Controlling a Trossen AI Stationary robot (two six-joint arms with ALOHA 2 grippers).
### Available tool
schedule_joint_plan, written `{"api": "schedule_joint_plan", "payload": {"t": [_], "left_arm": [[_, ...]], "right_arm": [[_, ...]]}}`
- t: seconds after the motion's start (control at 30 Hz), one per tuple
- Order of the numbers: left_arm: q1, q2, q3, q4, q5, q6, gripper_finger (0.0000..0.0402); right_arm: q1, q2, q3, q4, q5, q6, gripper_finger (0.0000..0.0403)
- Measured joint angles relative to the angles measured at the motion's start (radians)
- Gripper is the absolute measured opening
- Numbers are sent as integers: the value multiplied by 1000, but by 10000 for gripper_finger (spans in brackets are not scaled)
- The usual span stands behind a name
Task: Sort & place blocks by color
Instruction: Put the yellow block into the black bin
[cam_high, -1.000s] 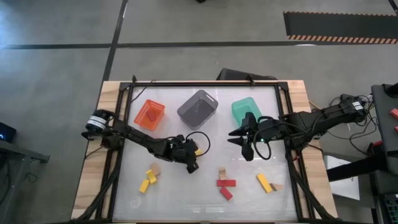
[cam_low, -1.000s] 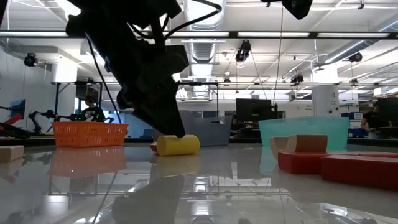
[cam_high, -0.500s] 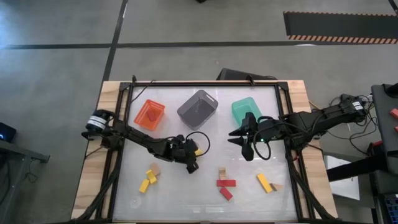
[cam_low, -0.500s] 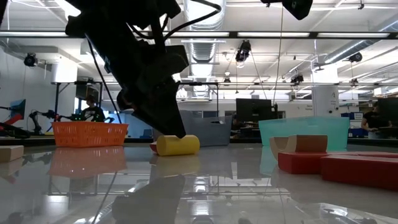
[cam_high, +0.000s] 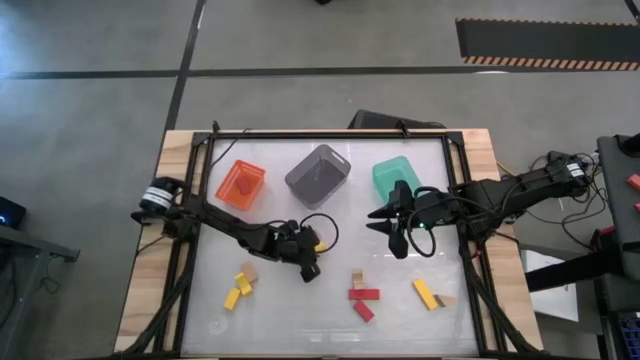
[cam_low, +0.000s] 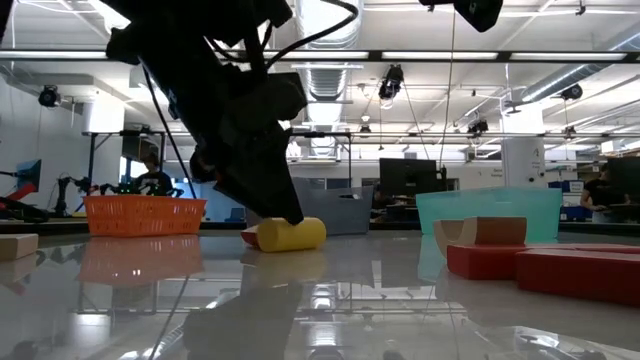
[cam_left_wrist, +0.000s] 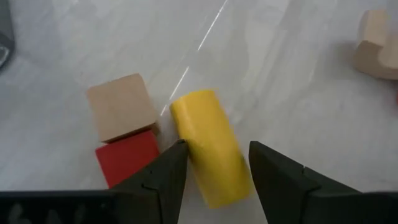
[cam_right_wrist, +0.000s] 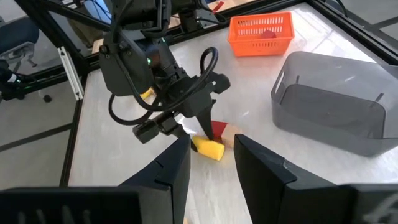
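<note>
Moved: barely anything, but in the low view the yellow cylinder (cam_low: 291, 234) has slid a touch to the right and tilted a little since a second ago; the left gripper has shifted slightly with it, and the right arm sits where it was.
Left gripper (cam_high: 308, 266): down at the table near the middle, fingers (cam_left_wrist: 163, 180) on either side of the yellow cylinder (cam_left_wrist: 209, 155), which lies on its side between them; no squeeze yet, jaws part open.
Beside the cylinder: a tan cube (cam_left_wrist: 121, 115) and a red block (cam_left_wrist: 127, 158) touching each other, just next to the cylinder's far end.
Right gripper (cam_high: 397, 240): hanging over the table on the right side, in front of the green bin (cam_high: 391, 176), jaws parted and holding nothing.
Orange bin (cam_high: 240, 185): back left, with a red block (cam_high: 245, 186) already lying inside.
Grey bin (cam_high: 318, 176): back centre, between the orange and green ones.
Front left: two yellow blocks (cam_high: 238, 290) with a tan block (cam_high: 250, 269) just beside them.
Front centre: red blocks (cam_high: 363, 301) clustered together, a tan piece (cam_high: 357, 277) touching the back of them.
Front right: a yellow bar (cam_high: 426, 293) with a tan block (cam_high: 446, 300) at its end.
Table (cam_high: 330, 325): glossy white top, with the blocks in three clusters along the front.
</note>
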Motion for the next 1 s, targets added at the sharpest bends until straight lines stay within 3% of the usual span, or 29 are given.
{"api": "schedule_joint_plan", "payload": {"t": [0.43,0.67,1.0], "left_arm": [[0,71,12,18,-8,-7,156],[0,71,11,16,-8,-6,119],[-1,6,37,-12,32,36,118]], "right_arm": [[0,0,-1,0,0,10,114],[0,0,-1,0,0,10,114],[0,0,-1,0,0,19,114]]}}
